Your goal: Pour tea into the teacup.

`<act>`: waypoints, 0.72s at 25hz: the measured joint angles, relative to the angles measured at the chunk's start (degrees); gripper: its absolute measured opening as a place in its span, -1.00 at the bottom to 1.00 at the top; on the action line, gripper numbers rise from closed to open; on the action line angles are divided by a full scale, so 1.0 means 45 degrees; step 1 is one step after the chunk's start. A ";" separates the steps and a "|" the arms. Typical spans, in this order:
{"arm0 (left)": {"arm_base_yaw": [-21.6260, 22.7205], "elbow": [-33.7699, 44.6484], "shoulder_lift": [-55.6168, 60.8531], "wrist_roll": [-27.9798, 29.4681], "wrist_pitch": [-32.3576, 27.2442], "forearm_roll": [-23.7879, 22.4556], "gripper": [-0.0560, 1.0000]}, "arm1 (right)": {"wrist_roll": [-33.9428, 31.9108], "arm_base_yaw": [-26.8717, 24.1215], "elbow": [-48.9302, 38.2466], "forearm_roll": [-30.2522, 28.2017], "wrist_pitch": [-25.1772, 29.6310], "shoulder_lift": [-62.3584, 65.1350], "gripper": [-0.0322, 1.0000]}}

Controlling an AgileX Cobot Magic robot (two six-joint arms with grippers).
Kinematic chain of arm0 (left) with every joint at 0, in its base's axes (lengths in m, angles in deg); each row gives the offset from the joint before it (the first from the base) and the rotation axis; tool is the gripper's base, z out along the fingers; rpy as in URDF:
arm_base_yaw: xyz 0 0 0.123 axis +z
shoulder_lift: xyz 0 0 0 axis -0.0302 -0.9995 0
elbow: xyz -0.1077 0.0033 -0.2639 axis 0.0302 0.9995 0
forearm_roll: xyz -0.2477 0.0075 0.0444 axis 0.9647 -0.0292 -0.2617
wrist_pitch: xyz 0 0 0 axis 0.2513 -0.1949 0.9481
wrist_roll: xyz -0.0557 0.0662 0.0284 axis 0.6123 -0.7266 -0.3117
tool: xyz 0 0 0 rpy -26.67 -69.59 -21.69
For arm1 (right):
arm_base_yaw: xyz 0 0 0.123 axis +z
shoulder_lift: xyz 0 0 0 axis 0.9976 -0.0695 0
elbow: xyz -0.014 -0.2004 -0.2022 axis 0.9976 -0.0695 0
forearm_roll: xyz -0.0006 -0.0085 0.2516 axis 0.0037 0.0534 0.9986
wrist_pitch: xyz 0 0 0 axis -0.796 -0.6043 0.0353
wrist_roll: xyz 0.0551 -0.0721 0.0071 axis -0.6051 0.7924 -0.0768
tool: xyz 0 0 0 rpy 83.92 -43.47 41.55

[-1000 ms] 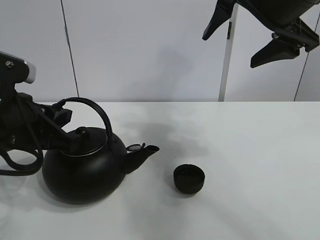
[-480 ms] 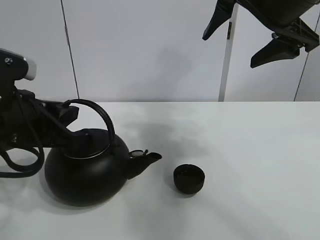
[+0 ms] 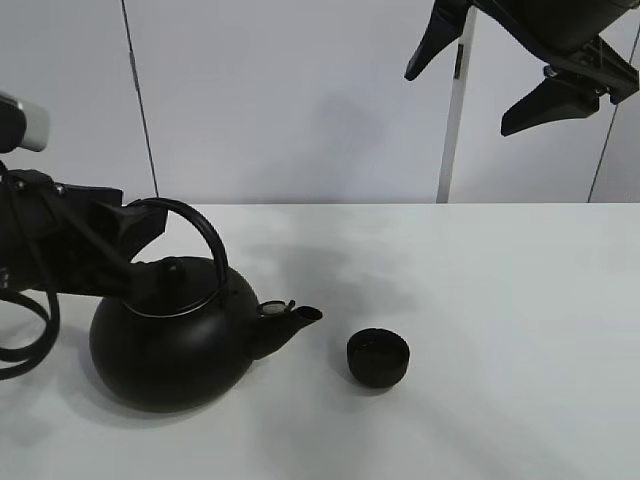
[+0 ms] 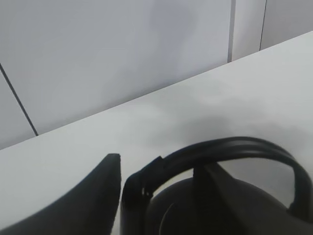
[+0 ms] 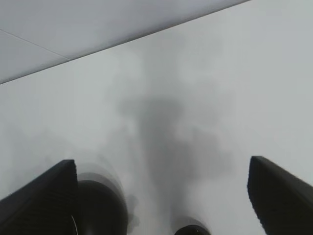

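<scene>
The big round black kettle [image 3: 175,345] sits low at the table's left, its spout [image 3: 300,318] pointing right toward the teacup [image 3: 378,357]. The cup is small, matte black and stands a short gap beyond the spout. My left gripper [image 3: 135,250] is shut on the kettle's arched handle [image 3: 205,235]. The left wrist view shows the handle [image 4: 230,149] passing between the gripper's fingers [image 4: 98,191]. My right gripper [image 3: 460,100] hangs open and empty high above the right side. Its wrist view shows the kettle [image 5: 100,205] and the cup's rim [image 5: 190,230] far below. No tea stream is visible.
The white table [image 3: 500,300] stretches right of the cup. A white wall with a dark seam [image 3: 140,110] and a pale vertical post [image 3: 452,130] stand behind the table's far edge.
The kettle has shifted slightly right and tipped, its spout dropping toward the cup. My left arm has risen a little. The cup and the right arm have not moved.
</scene>
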 joint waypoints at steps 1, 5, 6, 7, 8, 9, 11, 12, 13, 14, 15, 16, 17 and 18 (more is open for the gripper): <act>0.0000 0.0175 0.0217 0.0000 -0.0016 -0.0038 -0.24 | 0.0000 0.0000 0.0000 0.0000 0.0000 0.0000 0.33; 0.0000 0.0801 0.0922 0.0000 -0.0040 -0.0060 -0.08 | 0.0000 0.0000 0.0000 0.0000 0.0000 0.0000 0.33; 0.0000 0.0907 0.1053 0.0005 0.0038 -0.0073 -0.03 | 0.0000 0.0000 0.0000 0.0000 0.0000 0.0000 0.33; 0.0000 0.1031 0.1146 0.0005 0.0078 -0.0086 0.02 | 0.0000 0.0000 0.0000 0.0000 0.0000 0.0000 0.33; 0.0000 0.1158 0.1170 0.0032 0.0122 -0.0102 0.07 | 0.0000 0.0000 0.0000 0.0000 0.0000 0.0000 0.33; 0.0000 0.1288 0.1170 0.0089 0.0135 -0.0102 0.12 | 0.0000 0.0000 0.0000 0.0000 0.0000 0.0000 0.33; 0.0000 0.1550 0.1170 0.0426 0.0135 -0.0102 0.20 | 0.0000 0.0000 0.0000 0.0000 0.0000 0.0000 0.33; 0.0000 0.1675 0.1170 0.0733 0.0135 -0.0102 0.23 | 0.0000 0.0000 0.0000 0.0000 0.0000 0.0000 0.33; 0.0000 0.1767 0.1170 0.1028 0.0135 -0.0102 0.26 | 0.0000 0.0000 0.0000 0.0000 0.0000 0.0000 0.33; 0.0000 0.1871 0.1170 0.1419 0.0135 -0.0102 0.28 | 0.0000 0.0000 0.0000 0.0000 0.0000 0.0000 0.33; 0.0000 0.1970 0.1170 0.1802 0.0135 -0.0102 0.31 | 0.0000 0.0000 0.0000 0.0000 0.0000 0.0000 0.33; 0.0000 0.2013 0.1218 0.2090 0.0135 -0.0130 0.33 | 0.0000 0.0000 0.0000 0.0000 0.0000 0.0000 0.33; 0.0000 0.2065 0.1322 0.2361 0.0135 -0.0147 0.34 | 0.0000 0.0000 0.0000 0.0000 0.0000 0.0000 0.33; 0.0000 0.2079 0.1487 0.2448 0.0135 -0.0195 0.35 | 0.0000 0.0000 0.0000 0.0000 0.0000 0.0000 0.33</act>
